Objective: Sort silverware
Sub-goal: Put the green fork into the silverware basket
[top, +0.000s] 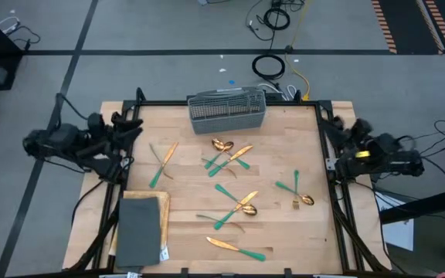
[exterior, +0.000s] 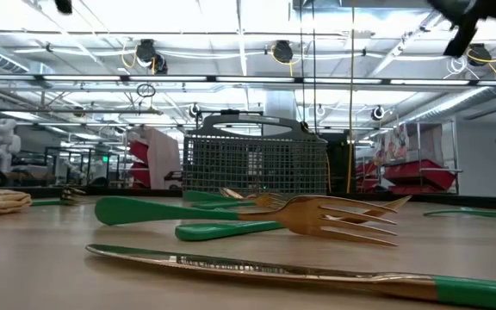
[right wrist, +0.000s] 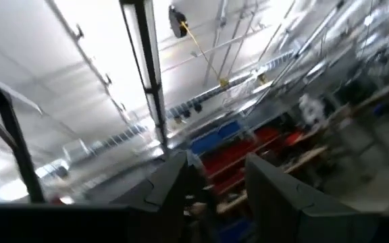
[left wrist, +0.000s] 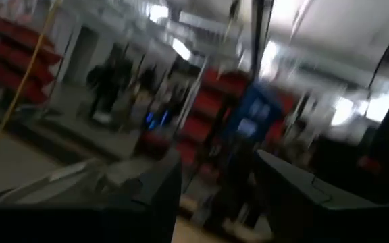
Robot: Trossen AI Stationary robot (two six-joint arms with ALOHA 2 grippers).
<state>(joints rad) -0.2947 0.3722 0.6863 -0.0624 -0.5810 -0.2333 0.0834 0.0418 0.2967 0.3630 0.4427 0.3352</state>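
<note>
Gold-headed silverware with teal handles lies flat and scattered on the wooden table: a crossed pair, a group with a spoon, a middle group, a knife and a fork with a spoon. The low view shows a fork and a knife up close. My left gripper is raised at the table's left edge, open and empty. My right gripper is raised at the right edge, tipped upward, open and empty.
A grey wire mesh basket stands at the middle of the far edge. A dark grey flat slab lies on the near left corner. Black frame rails run along the table's edges. Bare wood shows between the groups of silverware.
</note>
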